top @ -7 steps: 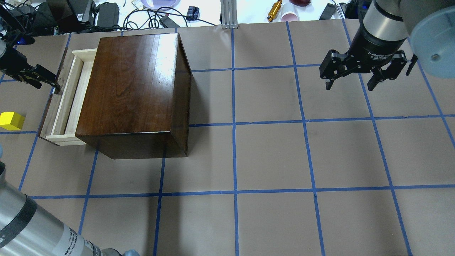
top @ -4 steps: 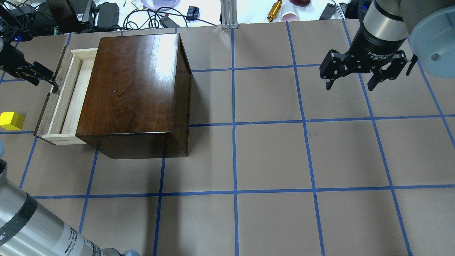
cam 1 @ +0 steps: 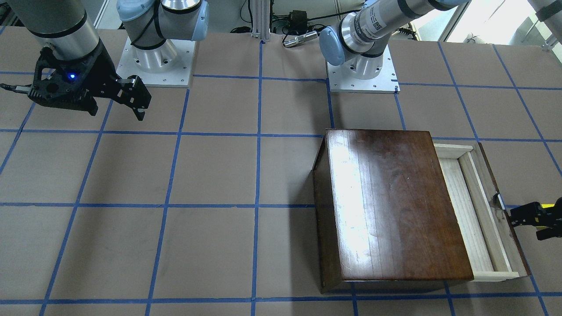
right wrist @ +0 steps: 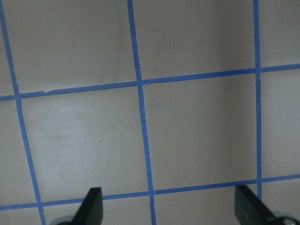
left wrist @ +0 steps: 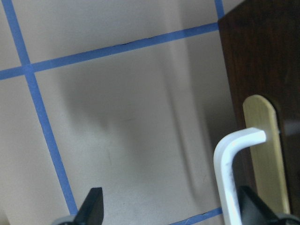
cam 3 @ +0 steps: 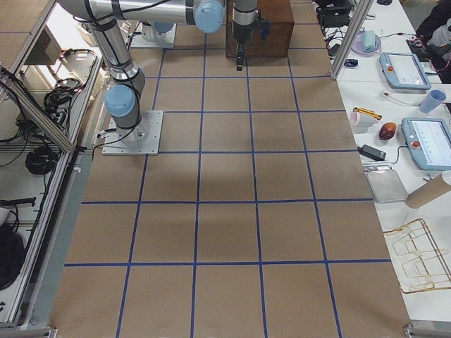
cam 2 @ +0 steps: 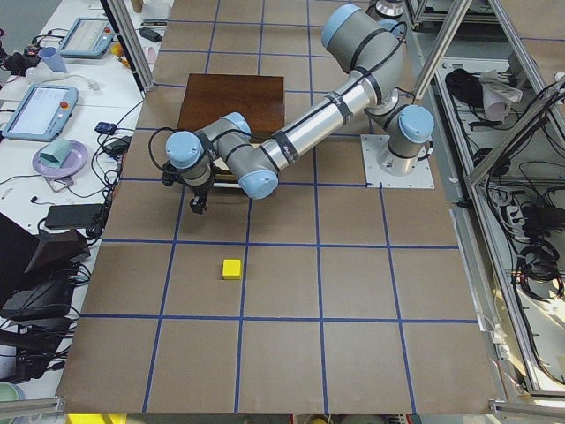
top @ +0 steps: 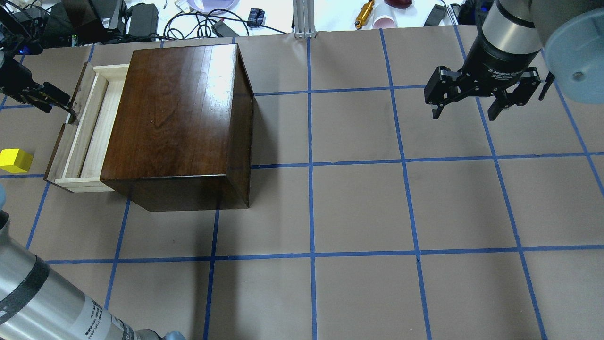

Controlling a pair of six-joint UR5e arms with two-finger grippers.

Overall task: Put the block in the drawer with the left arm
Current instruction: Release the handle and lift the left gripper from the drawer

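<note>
Overhead exterior shows the drawer [top: 71, 144] part-open and the left gripper [top: 57, 100] spread wide beside its pull [left wrist: 228, 164], holding nothing. The block [top: 15, 160] lies near the drawer front, not yet grasped. The drawer-opening step is still under way; next the gripper must reach the block and close on it.

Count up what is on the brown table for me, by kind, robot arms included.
Robot arms: 2 (left arm, right arm)
Wooden box: 1
Drawer: 1
Yellow block: 1
Total: 5
</note>
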